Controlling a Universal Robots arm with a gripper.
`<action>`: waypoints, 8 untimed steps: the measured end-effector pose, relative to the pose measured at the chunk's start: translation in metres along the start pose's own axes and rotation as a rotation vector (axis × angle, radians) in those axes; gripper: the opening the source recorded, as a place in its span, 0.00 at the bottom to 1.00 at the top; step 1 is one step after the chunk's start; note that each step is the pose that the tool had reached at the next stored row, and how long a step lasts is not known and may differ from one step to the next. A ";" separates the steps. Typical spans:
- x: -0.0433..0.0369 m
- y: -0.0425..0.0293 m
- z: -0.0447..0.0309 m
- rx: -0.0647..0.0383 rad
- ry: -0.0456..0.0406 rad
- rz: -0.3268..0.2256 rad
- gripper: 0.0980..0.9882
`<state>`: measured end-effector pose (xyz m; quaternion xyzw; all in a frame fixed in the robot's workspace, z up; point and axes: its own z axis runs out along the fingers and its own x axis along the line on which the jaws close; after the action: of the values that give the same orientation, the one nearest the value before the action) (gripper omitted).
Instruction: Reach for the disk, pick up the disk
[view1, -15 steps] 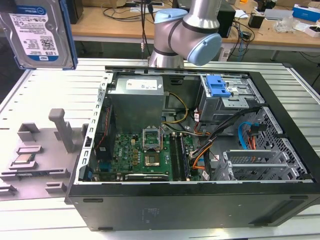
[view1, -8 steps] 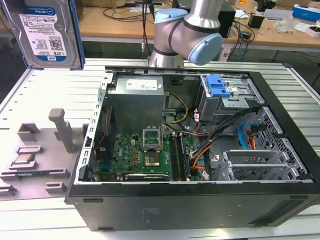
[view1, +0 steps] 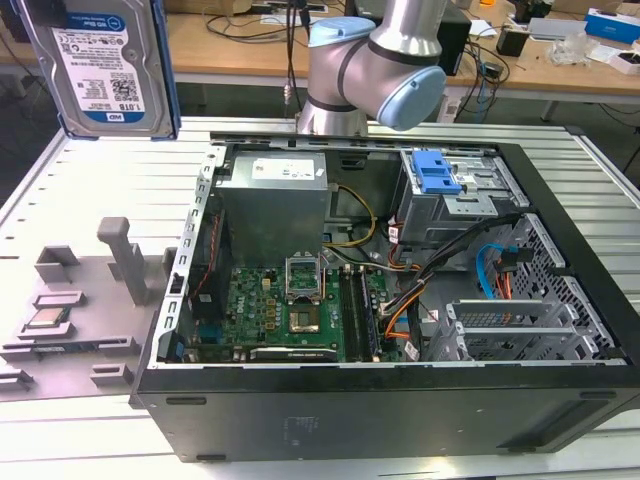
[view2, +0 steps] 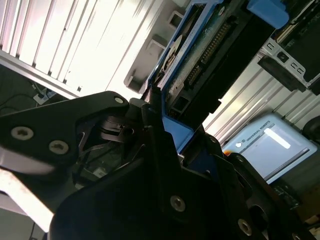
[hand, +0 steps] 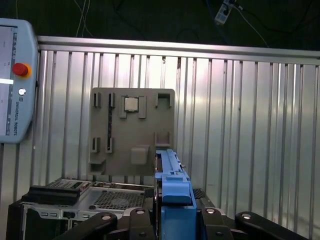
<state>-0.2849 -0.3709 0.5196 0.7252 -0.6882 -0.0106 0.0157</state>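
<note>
The tool was clamped on the disk, its dark fingers pressing from either side on the blue plastic rail that framed the drive, seen edge-on in the first wrist view. In the exterior view the disk hung upright at that view's left, raised clear of the ribbed tabletop, with its blue-and-white label facing the camera. The pickup therefore looked done, with the drive carried in the air. Below lay the grey holder with the processor chip seated in it, and beside it the open computer case. The danger was the hold itself: the fingers bore on a narrow strip of smooth plastic, and a heavy metal drive gripped at one edge could pivot or creep downward if the arm moved sharply. How much pad actually sat on the rail could not be told for certain from the second wrist view, where shadow covered the contact. A slip would likely drop the disk onto the holder or into the case's exposed board
</note>
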 end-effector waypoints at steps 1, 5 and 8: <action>0.0001 -0.0021 -0.0001 0.000 0.0001 0.000 0.31; 0.0006 -0.0117 -0.0004 0.000 0.0000 0.000 0.31; 0.0010 -0.0183 -0.0007 0.000 0.0000 0.000 0.31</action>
<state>-0.2666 -0.3709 0.5196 0.7253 -0.6882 -0.0106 0.0157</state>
